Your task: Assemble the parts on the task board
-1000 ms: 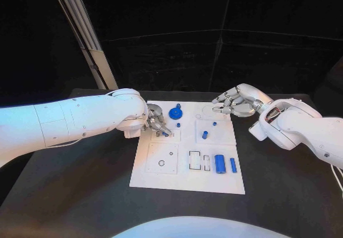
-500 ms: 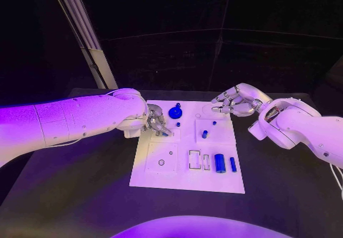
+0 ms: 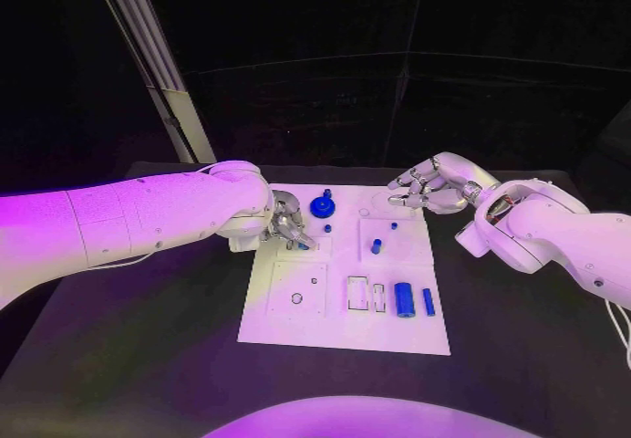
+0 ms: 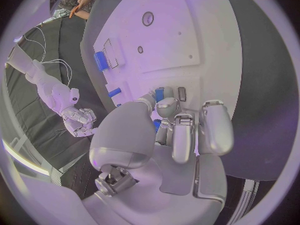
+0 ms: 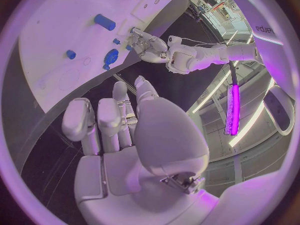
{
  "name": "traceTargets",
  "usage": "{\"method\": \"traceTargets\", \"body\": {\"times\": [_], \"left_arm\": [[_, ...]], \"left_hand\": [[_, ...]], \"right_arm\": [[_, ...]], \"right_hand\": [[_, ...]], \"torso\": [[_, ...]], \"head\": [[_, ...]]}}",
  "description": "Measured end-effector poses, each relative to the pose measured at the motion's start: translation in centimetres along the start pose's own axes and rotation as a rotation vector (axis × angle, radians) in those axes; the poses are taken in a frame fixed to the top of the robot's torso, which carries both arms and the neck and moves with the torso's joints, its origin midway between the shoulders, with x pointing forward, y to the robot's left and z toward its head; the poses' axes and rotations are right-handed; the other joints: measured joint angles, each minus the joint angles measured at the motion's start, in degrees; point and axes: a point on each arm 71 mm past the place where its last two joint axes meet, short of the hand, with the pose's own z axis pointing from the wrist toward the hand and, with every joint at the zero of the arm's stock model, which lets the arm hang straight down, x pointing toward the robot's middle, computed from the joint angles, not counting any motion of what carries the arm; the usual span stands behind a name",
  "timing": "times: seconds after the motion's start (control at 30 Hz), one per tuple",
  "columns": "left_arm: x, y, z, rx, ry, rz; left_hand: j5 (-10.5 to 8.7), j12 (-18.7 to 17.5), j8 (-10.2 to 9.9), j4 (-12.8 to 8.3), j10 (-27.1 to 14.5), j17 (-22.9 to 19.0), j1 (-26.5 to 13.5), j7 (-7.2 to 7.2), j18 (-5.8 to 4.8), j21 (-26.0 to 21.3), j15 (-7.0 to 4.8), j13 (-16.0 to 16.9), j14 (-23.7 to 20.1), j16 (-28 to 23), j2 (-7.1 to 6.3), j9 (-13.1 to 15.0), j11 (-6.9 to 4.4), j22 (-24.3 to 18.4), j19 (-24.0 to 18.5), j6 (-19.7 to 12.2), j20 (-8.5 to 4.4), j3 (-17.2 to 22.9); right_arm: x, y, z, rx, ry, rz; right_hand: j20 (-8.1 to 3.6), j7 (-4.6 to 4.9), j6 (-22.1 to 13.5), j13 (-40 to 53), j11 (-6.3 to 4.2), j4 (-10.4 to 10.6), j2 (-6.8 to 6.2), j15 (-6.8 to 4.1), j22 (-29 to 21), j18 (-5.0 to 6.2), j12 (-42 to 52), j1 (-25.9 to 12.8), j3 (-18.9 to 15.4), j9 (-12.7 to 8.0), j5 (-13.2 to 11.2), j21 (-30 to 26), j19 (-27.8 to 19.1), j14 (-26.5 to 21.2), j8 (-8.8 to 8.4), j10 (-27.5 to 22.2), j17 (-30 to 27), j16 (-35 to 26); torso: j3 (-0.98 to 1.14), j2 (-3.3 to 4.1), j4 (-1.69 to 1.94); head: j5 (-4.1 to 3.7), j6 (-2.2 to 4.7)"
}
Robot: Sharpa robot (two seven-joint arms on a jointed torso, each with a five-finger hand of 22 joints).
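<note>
The white task board [image 3: 345,315] is laid in the middle of the black table [image 3: 131,347]. In the head view, the left hand [image 3: 285,228] is seen at about ten o'clock on the board, just over its left edge. Its fingers are drawn together around a small blue part [image 3: 301,245]; in the left wrist view a blue piece [image 4: 159,94] is glimpsed between the fingertips, though it cannot be told for certain whether it is actually clamped or merely touched.

The right hand [image 3: 428,187] is held at about one o'clock, over the board's far right corner. Its fingers are curled in together, and nothing is seen in them; the same curl is shown in the right wrist view [image 5: 115,130].

A round blue knob [image 3: 324,208] is found at twelve o'clock on the board, just beside the left hand. A small blue peg [image 3: 377,245] is placed right of centre, and a tiny blue pin [image 3: 393,227] is seen beyond it. At about four o'clock a thick blue cylinder [image 3: 405,299] and a thin blue bar [image 3: 429,302] are laid side by side, close but apart.
</note>
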Motion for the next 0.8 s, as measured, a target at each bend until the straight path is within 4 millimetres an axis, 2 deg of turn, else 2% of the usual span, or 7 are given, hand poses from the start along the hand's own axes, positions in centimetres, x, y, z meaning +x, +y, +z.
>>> {"method": "traceTargets", "body": {"times": [0.07, 0.2, 0.37, 0.73, 0.8], "left_arm": [[-0.06, -0.09, 0.08, -0.005, 0.003, 0.0], [-0.15, -0.27, 0.21, -0.014, 0.009, 0.001], [-0.2, -0.36, 0.29, -0.024, 0.016, 0.0], [-0.17, -0.51, 0.35, -0.033, 0.027, 0.001], [-0.15, -0.51, 0.37, -0.034, 0.029, 0.001]], "left_hand": [[-0.01, 0.0, 0.06, -1.15, 0.0, 0.0, -1.71, 0.0, 0.0, 0.0, 0.0, -0.03, 0.0, 0.0, -0.15, 0.06, 0.0, -0.17, 0.0, 0.17, 0.0, 2.18], [-0.01, 0.0, 0.42, -1.1, 0.0, 0.0, -2.73, -0.04, 0.0, -0.23, 0.0, -0.05, 0.0, 0.0, 0.01, 0.15, 0.01, -0.31, 0.0, 0.23, 0.0, 3.04], [-0.05, 0.0, 0.45, -1.88, 0.01, 0.0, -3.73, -0.18, 0.0, -0.22, 0.0, -0.05, 0.0, 0.0, -0.33, 0.19, 0.02, -0.35, 0.0, 0.38, 0.0, 4.74], [-0.06, 0.24, 0.46, -2.03, 0.32, 0.0, -4.39, -0.24, 0.0, -0.22, 0.0, 0.21, 0.0, 0.0, -0.87, 0.23, -0.13, -0.05, 0.0, 0.65, 0.0, 5.24], [-0.06, 0.24, 0.46, -2.31, 0.33, 0.0, -4.88, -0.39, 0.0, -0.22, 0.0, 0.21, 0.0, 0.0, -1.35, 0.27, -0.14, 0.1, 0.17, 0.8, -0.17, 5.63]], "right_arm": [[0.02, 0.01, 0.02, 0.0, 0.0, 0.0], [0.09, 0.08, 0.07, -0.002, 0.002, 0.001], [0.14, 0.11, 0.1, -0.003, 0.005, 0.002], [0.21, 0.14, 0.13, -0.003, 0.011, 0.002], [0.22, 0.15, 0.14, -0.003, 0.011, 0.003]], "right_hand": [[0.0, 0.0, 0.0, 0.0, 0.0, 0.0, 0.0, 0.0, 0.0, 0.0, 0.0, 0.0, 0.0, 0.0, 0.0, 0.0, 0.0, 0.0, 0.0, 0.0, 0.0, 0.0], [0.0, 0.0, 0.0, -0.17, -0.21, 0.15, 0.0, 0.0, -0.19, 0.0, -0.21, 0.0, -0.15, 0.0, 0.0, -0.33, 0.0, 0.0, 0.0, -0.21, -0.22, -0.28], [0.0, 0.0, 0.0, -0.3, 0.0, 0.15, 0.0, 0.0, -0.33, 0.0, -0.21, 0.0, -0.15, 0.0, 0.0, -0.33, 0.0, 0.0, 0.0, -0.42, -0.34, -0.28], [0.2, 0.0, 0.0, -0.34, 0.0, 0.15, 0.0, 0.0, -0.41, 0.0, -0.21, 0.0, -0.15, 0.0, 0.0, -0.33, -0.2, 0.0, 0.0, -0.42, -0.49, -0.62], [0.2, 0.0, 0.0, -0.34, 0.0, 0.15, 0.0, 0.0, -0.41, 0.0, -0.21, 0.0, -0.15, 0.0, 0.0, -0.33, -0.2, 0.0, 0.0, -0.42, -0.49, -0.61]], "torso": [[0.0, 0.0, 0.0], [0.01, 0.0, 0.0], [0.0, 0.0, -0.01], [0.0, 0.0, 0.0], [0.0, 0.0, 0.02]], "head": [[0.0, -0.03], [0.07, -0.04], [0.09, -0.11], [-0.08, -0.24], [-0.14, -0.27]]}}
